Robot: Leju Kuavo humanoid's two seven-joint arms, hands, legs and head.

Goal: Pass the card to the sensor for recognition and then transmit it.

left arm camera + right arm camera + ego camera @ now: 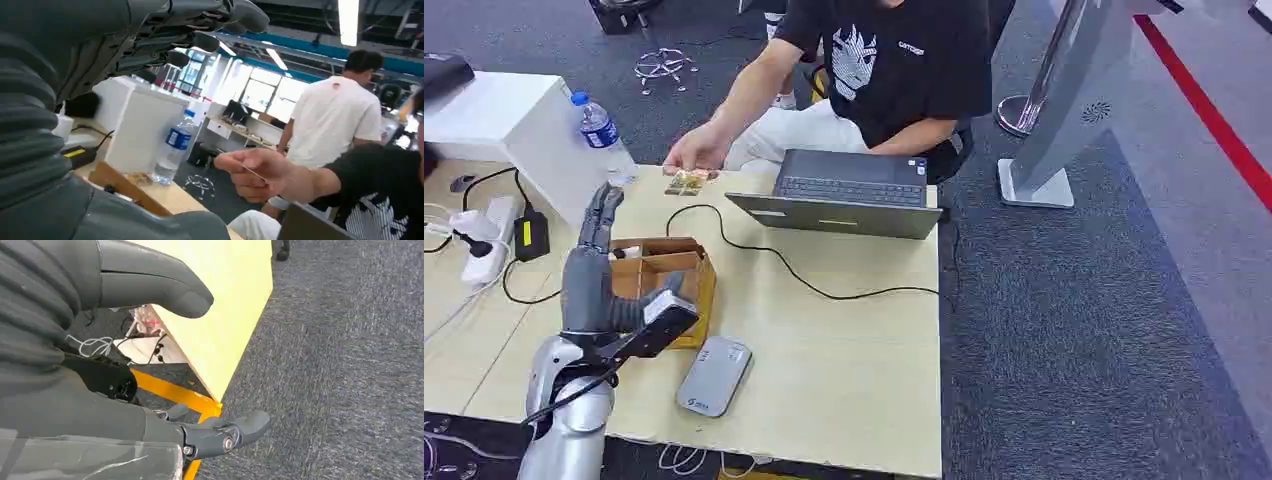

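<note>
My left hand (596, 262) is raised over the left part of the wooden table (844, 340), fingers stretched out and apart, holding nothing. In the left wrist view that hand (165, 40) points toward a person's hand (260, 172) that pinches a thin card (255, 174) edge-on. From the head view the person's hand (694, 152) is at the table's far edge, holding out a card. The grey sensor pad (714, 376) lies flat near the front edge, right of my left arm. My right hand (90, 405) hangs empty beside the table (220, 305), thumb and fingers apart.
An open cardboard box (672, 272) stands right behind my left hand. A laptop (849, 190) sits in front of the seated person, its black cable (824, 290) running across the table. A water bottle (602, 135) and a power strip (486, 235) are at the left.
</note>
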